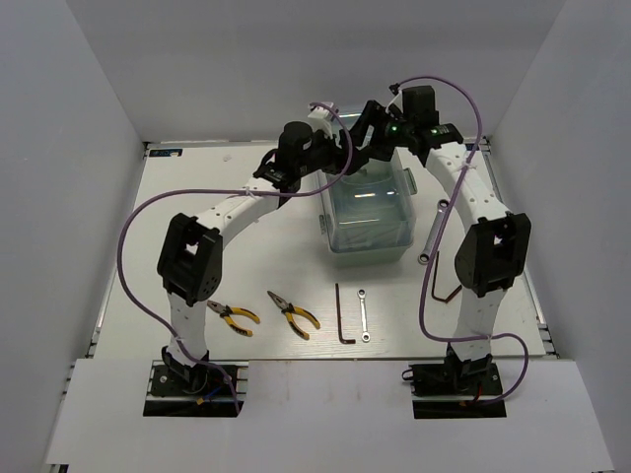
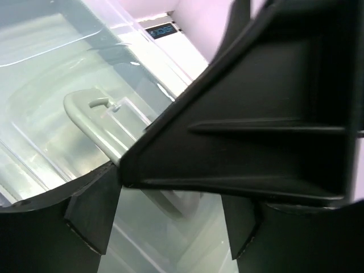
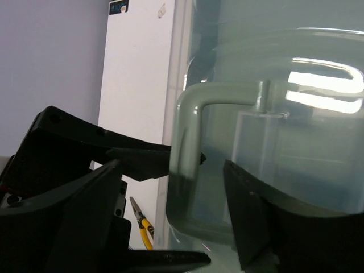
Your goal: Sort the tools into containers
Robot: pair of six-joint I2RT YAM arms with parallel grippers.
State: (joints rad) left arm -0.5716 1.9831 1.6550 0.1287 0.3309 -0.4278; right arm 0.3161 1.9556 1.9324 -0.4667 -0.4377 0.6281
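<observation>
We'd take the stiff, slick toolbox by its handle, which left gripper and right gripper straddle, both open, empty.

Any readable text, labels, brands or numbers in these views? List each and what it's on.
No text can be read.
Too blurred to read: pale characters on a small dark label at the far edge of the table.
No markings visible on the toolbox.
</observation>
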